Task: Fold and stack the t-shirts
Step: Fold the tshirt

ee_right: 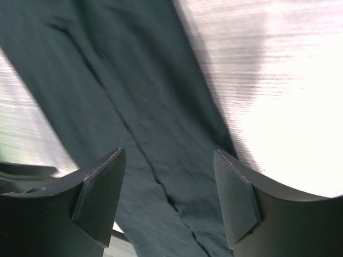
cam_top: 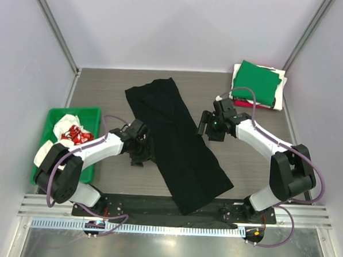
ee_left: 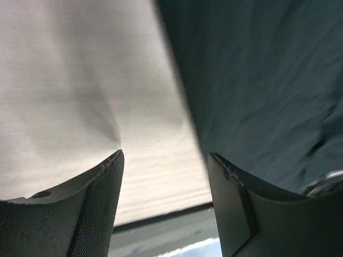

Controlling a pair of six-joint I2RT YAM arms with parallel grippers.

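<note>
- The left pincer (ee_left: 166, 184) has its jaws apart with nothing between them. The edge of the black t-shirt (ee_left: 257, 80) runs just under its right-hand finger, and bare table (ee_left: 80, 80) lies under the other.
- The right pincer (ee_right: 169, 187) is also spread and empty. It hangs over the same shirt, and a crease in the cloth passes between its fingers.
- Only the top view shows the whole shirt. It lies as a long diagonal strip between the two pincers, with one pincer at each long edge.
- Beyond the right pincer, at the far corner, a folded green t-shirt (cam_top: 255, 81) lies on top of a white t-shirt (cam_top: 281, 91) and a red t-shirt (cam_top: 245, 103).
- To the left of the left pincer, beside its arm, sits a green tray (cam_top: 60, 114).
</note>
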